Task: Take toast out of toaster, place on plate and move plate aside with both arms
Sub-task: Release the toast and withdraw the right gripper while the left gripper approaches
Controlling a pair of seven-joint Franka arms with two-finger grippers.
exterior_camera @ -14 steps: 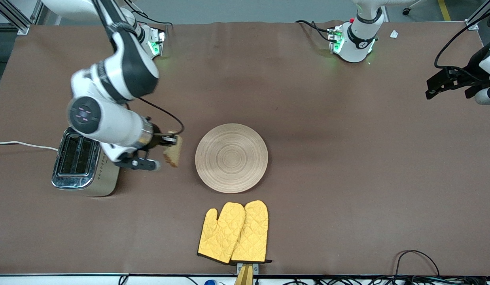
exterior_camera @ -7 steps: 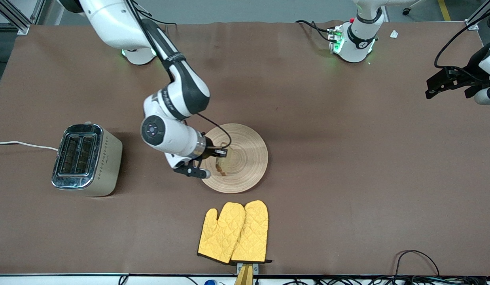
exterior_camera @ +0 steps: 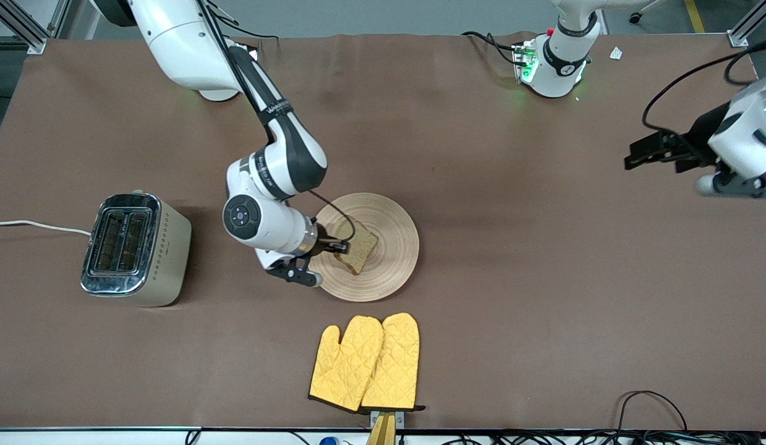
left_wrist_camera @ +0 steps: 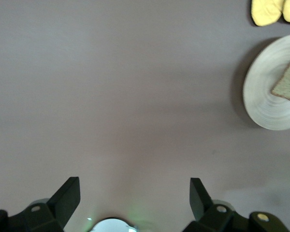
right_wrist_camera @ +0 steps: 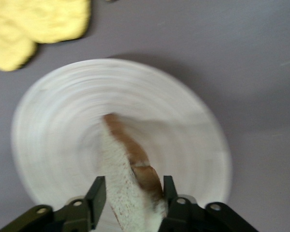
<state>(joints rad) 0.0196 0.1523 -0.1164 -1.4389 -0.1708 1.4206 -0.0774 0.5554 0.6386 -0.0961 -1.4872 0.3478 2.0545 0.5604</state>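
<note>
On my screen the right gripper (exterior_camera: 339, 247) is low over the plate (exterior_camera: 392, 259), on the side toward the toaster (exterior_camera: 135, 249). The toast (exterior_camera: 358, 245) lies on the plate, close to the middle, with one end between the two fingers. In the right wrist view I see the fingers (right_wrist_camera: 97, 194) on each side of the slice (right_wrist_camera: 130, 183), one at each face. They are opening to let go of it. The slice looks tilted there, with the crust edge up.

The left gripper (exterior_camera: 658, 150) hangs over the bare table (exterior_camera: 543, 278) at the left arm's end, well apart from the plate. Its fingers (left_wrist_camera: 67, 195) are wide apart and hold nothing.

The yellow oven mitts (exterior_camera: 367, 363) lie nearer to the front camera than the plate.
</note>
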